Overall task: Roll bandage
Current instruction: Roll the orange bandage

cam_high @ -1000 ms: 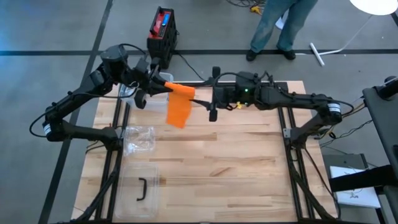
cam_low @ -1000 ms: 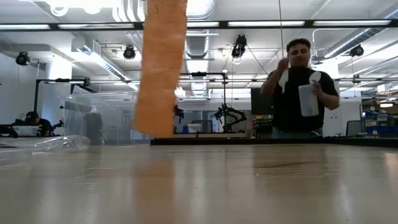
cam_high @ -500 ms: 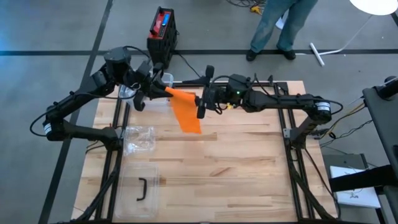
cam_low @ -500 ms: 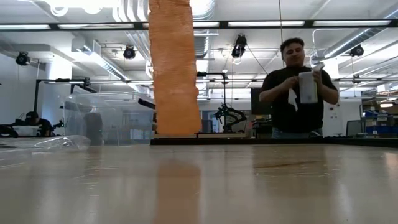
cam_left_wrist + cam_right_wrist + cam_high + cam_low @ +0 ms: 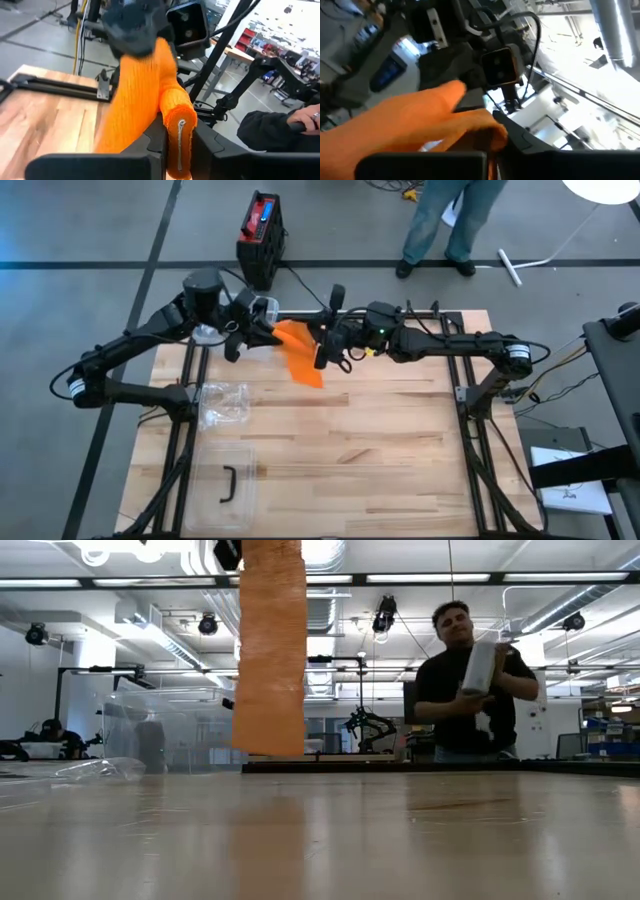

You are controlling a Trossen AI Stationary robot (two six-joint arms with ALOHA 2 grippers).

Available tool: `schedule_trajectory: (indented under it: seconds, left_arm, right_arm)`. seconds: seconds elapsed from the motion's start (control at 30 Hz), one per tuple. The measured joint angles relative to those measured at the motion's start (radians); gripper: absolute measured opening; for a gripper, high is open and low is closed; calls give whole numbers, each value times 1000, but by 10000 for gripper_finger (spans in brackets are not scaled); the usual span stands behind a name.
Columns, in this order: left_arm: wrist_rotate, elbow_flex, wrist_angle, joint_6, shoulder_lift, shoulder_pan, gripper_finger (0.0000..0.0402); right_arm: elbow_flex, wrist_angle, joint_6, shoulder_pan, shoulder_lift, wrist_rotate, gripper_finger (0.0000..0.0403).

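An orange bandage is held above the table's far left part between my two grippers. My left gripper is shut on one end of it, where a small metal clip shows. My right gripper is shut on the cloth a short way along from there. In the low view the rest of the bandage hangs as a flat strip. Its lower end is clear of the table top. My left gripper pinches the bandage's thick clip end between its two fingers, coming about level from the table's left. The cloth runs on from there toward the right gripper. My right gripper pinches the bandage's upper part between its two fingers, coming about level from the table's right. The strip hangs below it, lifted clear.
A crumpled clear bag and a clear lid with a black handle lie on the table's left side. A clear container sits under the left arm. A person stands beyond the far edge. The table's right and near parts are bare wood.
My right gripper has gone toward the table's left, up to the bandage, rolled, and shut on it near the left gripper. My left gripper has sunk a little and rolled. The hanging strip has swung sideways and back, still clear of the table.
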Motion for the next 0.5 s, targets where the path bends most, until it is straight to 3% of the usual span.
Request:
schedule_trajectory:
  seconds: [0.37,0.5]
  left_arm:
    - [-29,-114,65,-75,-45,3,37]
    - [-60,-144,68,-86,-71,5,38]
  right_arm:
    - [-1,-72,-136,4,-12,175,1]
    - [-3,-114,-140,5,-39,177,1]
